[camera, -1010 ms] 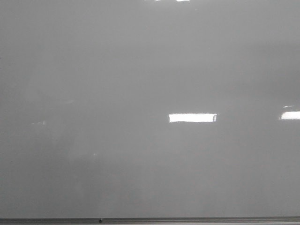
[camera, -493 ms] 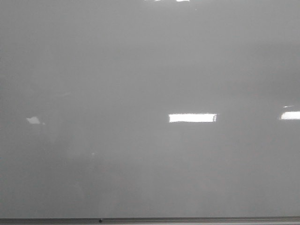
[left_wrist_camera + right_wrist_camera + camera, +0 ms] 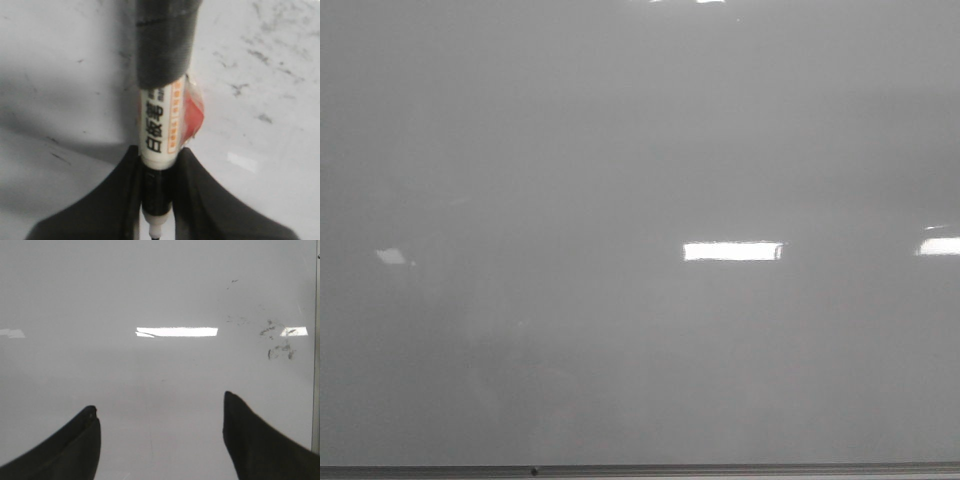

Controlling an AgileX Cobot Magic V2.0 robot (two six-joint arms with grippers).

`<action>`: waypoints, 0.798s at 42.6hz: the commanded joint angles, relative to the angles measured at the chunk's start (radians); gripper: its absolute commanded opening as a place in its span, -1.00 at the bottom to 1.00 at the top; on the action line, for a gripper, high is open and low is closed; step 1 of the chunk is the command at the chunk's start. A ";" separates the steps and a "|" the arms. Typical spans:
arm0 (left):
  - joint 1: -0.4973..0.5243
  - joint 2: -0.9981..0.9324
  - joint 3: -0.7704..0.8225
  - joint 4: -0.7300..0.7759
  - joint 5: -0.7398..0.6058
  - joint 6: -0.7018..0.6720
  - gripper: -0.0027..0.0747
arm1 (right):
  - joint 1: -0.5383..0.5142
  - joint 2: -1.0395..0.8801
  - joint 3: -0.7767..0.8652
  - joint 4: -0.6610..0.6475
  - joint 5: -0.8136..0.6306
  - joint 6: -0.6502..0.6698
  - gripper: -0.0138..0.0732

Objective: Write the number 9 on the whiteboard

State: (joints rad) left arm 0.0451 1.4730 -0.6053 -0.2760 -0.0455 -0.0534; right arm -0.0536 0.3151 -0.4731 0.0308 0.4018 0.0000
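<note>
Whiteboard (image 3: pixel 620 150) fills the front view: glossy grey-white, flat, no marker line on it there, so no number 9 visible in any view. Thin grey metal edge strip (image 3: pixel 720 468) runs along the bottom edge, with one small dark dot on it.

Left gripper (image 3: pixel 156 200): smooth black curved fingers (image 3: pixel 100 210) clamped together on a marker (image 3: pixel 159 135). The barrel is white and cylindrical, with black characters, an orange stripe and a red patch; its upper part is a black cap. The board surface behind it carries faint dark smudges.

Right gripper (image 3: pixel 160 435): black tapered fingers (image 3: pixel 250 440) spread wide apart, nothing between them. Board (image 3: pixel 150 290) faces it, with grey smears (image 3: pixel 277 347) near the right edge strip.

Versus 1.0 s ago in the front view: a small bright glare patch (image 3: pixel 390 256) now sits near the left edge; it was barely there before. The rectangular light reflection (image 3: pixel 733 251) has kept its place at mid-board, as has the second one (image 3: pixel 940 245) at the right edge. Lower left shows dim, blurred shapes.
</note>
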 commanded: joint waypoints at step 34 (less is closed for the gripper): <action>-0.537 -0.180 -0.438 -0.297 1.072 1.074 -0.98 | 0.312 0.429 -0.324 0.397 0.441 -0.497 0.55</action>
State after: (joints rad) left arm -0.4483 1.3255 -0.9909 -0.4916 0.9850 0.9230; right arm 0.2061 0.6896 -0.7232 0.3144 0.8122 -0.3761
